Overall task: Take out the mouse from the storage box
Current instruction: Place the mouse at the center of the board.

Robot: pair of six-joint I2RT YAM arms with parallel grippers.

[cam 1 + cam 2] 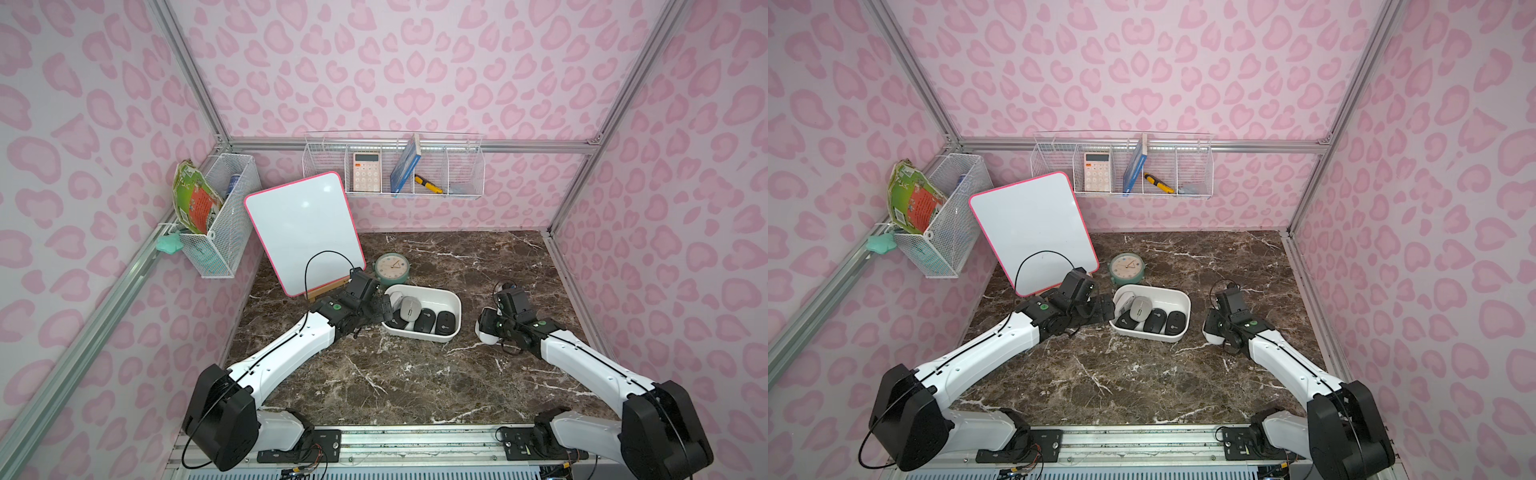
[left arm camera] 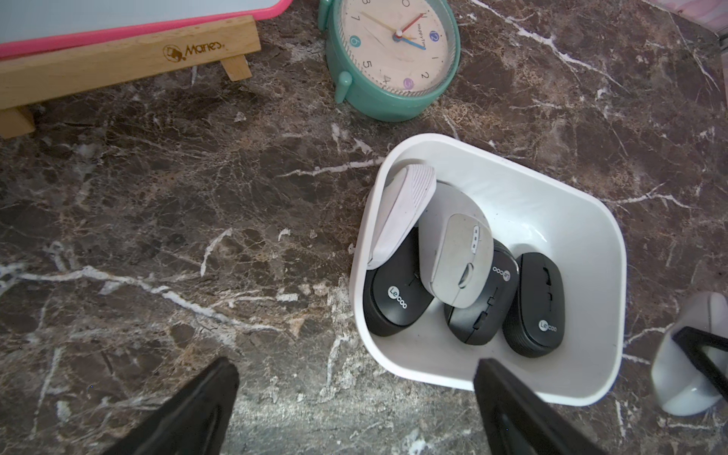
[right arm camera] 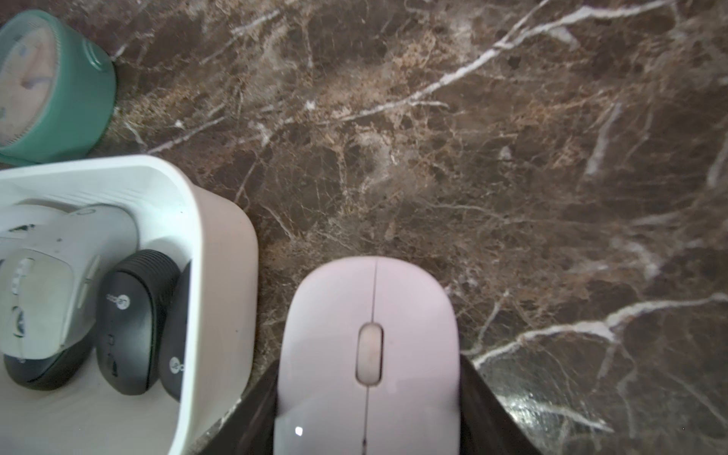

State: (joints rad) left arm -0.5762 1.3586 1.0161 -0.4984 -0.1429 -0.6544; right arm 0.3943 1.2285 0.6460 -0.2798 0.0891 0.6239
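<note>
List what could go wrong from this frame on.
1. The right gripper holds the pale white plastic mouse close beside the shallow white plastic storage box; a sideways swing could knock its wall.
2. The open left gripper, reaching in, may dislodge the grey plastic mouse stacked on the black plastic mice.

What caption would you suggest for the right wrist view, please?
Right gripper holds a white mouse beside the storage box.

Left arm (image 1: 291,340) extends forward, wrist angled downward; jaws stand fully apart, nothing between them. Right arm (image 1: 582,353) extends forward; jaws are partly closed, clamping a white mouse (image 3: 368,354) between them.
</note>
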